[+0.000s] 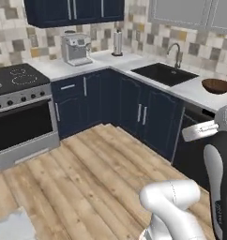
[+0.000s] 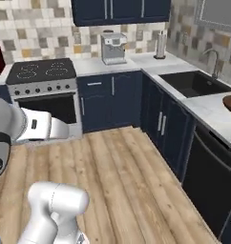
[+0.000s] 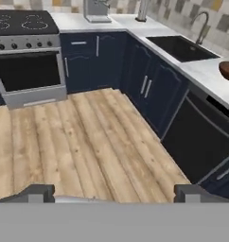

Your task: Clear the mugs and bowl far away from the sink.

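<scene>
Hand view shows the kitchen from mid-floor, and we take the sink [image 3: 182, 47] as our landmark throughout. We note the stove [image 3: 24, 47] well apart from the sink, across the corner of the counter [image 3: 201, 71]. The coffee machine [image 1: 75, 48] stands on the counter between stove and sink. The bowl [image 1: 216, 86] sits on the counter just beside the sink, to its right. We cannot make out either mug from here. The gripper [image 3: 114, 193] hangs over open floor, well apart from the sink, its jaws spread wide and empty. We judge the step in hand to be the approach: bring the base up to the counter beside the sink, then reach the bowl rim from above.
</scene>
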